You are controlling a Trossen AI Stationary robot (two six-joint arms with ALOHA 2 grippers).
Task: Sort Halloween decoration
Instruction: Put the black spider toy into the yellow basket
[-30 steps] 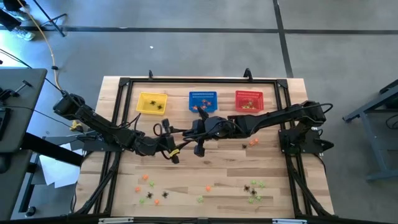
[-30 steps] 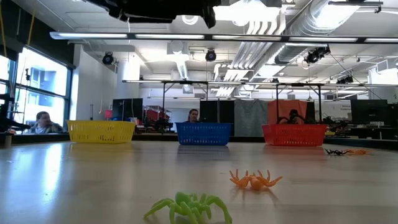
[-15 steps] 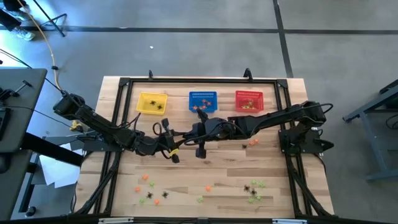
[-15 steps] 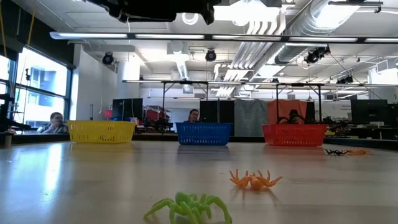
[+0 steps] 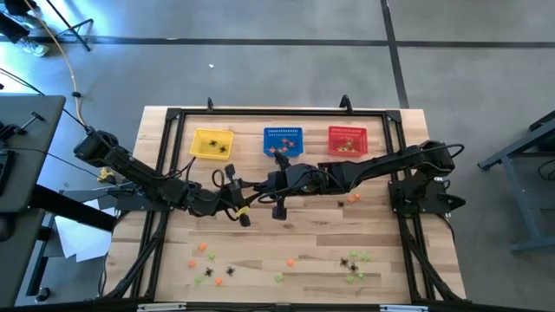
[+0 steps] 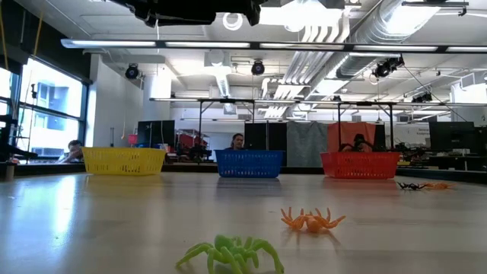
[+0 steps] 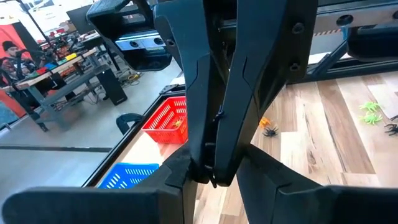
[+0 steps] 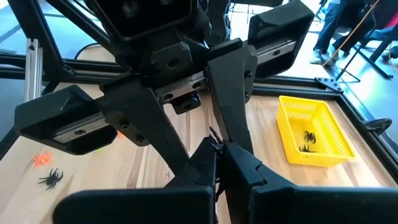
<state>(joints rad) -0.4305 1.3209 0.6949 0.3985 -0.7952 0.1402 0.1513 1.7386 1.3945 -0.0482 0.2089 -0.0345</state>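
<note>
The left claw (image 5: pixel 234 178) is sitting more closed than a second ago, and in the low view a person (image 6: pixel 74 150) at the far left is now showing farther to the right, beside the yellow mesh basket (image 6: pixel 124 160).

The tiny plastic Halloween trinkets (image 5: pixel 206 260) are spider-shaped, in black, orange and light green. Most are lying scattered along the near edge of the pale wooden plank worktop (image 5: pixel 312 234), with another cluster (image 5: pixel 354 263) toward the right. One orange trinket (image 5: pixel 353 198) is lying under the right arm. Black ones are lying in the yellow basket, and others in the blue mesh basket (image 5: pixel 283 139) and the red mesh basket (image 5: pixel 347 139), all lined up along the far edge.

Both claws are meeting tip to tip above the middle of the worktop. The right claw is clenched; whether the left is gripping anything cannot be told.

The worktop is sitting in a black frame on a grey floor. Behind it, a workshop with ducts and ceiling lights is showing.
</note>
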